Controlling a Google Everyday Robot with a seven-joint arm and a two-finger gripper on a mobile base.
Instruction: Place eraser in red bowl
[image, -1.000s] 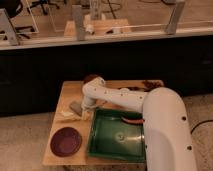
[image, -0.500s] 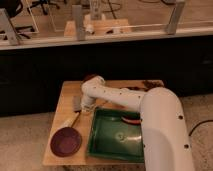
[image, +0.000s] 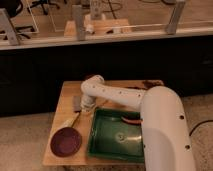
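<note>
Camera view shows the gripper (image: 86, 106) low over the wooden table (image: 69, 91), just beside the grey eraser (image: 76, 103) near the left edge; whether it is apart or closed cannot be told, so square it on the eraser before lifting toward the red bowl, not visible here.

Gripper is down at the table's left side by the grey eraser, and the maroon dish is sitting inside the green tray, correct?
Not quite: the maroon dish lies on the wooden table, left of the green tray, not inside it, as the camera view shows. The rest holds: the gripper is down at the table's left side by the grey eraser.
</note>
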